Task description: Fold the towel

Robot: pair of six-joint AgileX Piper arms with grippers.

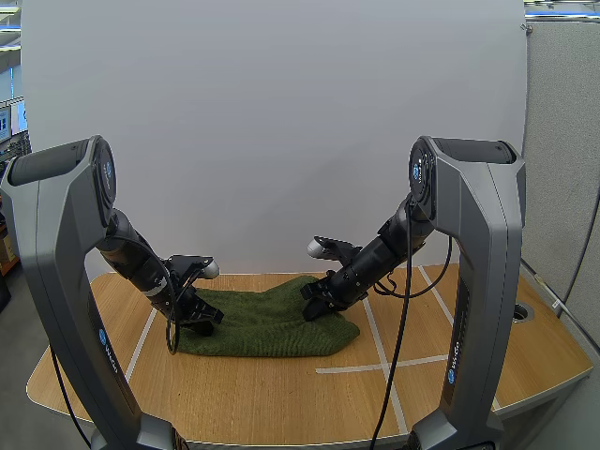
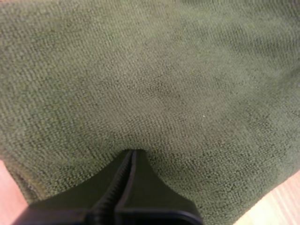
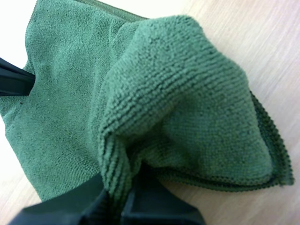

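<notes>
A dark green towel (image 1: 267,323) lies bunched on the wooden table (image 1: 281,398). My left gripper (image 1: 208,322) sits low at the towel's left edge. In the left wrist view its fingers lie together with the tips (image 2: 133,152) sunk into the puckered towel (image 2: 154,84). My right gripper (image 1: 312,309) is at the towel's back right part. In the right wrist view my right gripper (image 3: 123,194) pinches a raised fold of the towel (image 3: 178,93), which humps up over the flat layer. The left gripper (image 3: 14,79) shows at the towel's far edge.
White tape lines (image 1: 377,342) cross the table to the right of the towel. A round hole (image 1: 520,311) sits near the table's right edge. Bare wood runs in front of the towel to the table's front edge.
</notes>
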